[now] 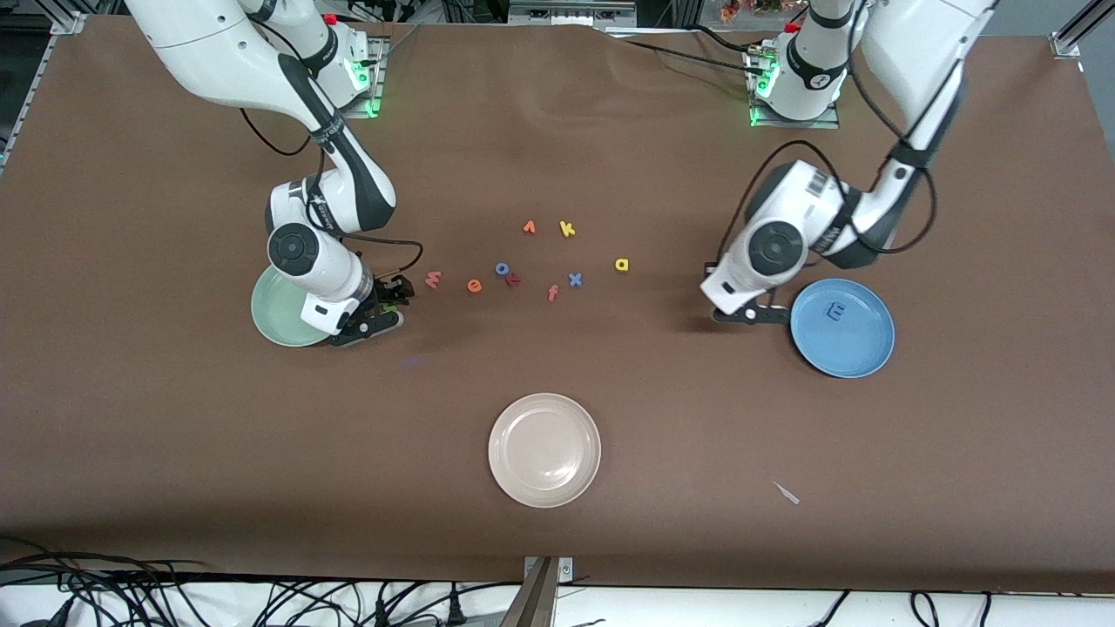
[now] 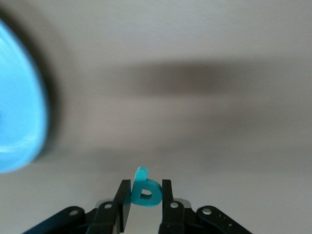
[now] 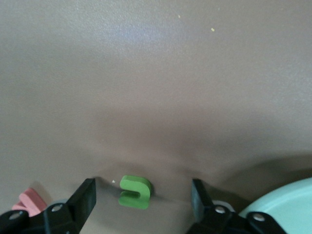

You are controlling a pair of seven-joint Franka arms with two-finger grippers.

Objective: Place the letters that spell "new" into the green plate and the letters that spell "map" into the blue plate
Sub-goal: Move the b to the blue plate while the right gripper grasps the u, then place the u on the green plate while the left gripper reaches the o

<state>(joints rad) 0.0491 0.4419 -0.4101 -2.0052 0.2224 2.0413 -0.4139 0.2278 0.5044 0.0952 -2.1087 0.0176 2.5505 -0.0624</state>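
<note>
Two claws work at once. The left claw (image 2: 142,195), beside the blue plate (image 1: 858,348), squeezes the teal p (image 2: 145,191) to carry it there. The right claw (image 3: 141,197) stands open around the green n (image 3: 134,191) on the table (image 1: 557,505), next to the green plate (image 1: 277,315).

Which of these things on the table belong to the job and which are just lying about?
For the job:
green plate
blue plate, blue m already in it
green n
teal p, in the left gripper
orange e
pinkish-red w
yellow a

Lying about:
cream-white plate
yellow k
orange f
blue x
</note>
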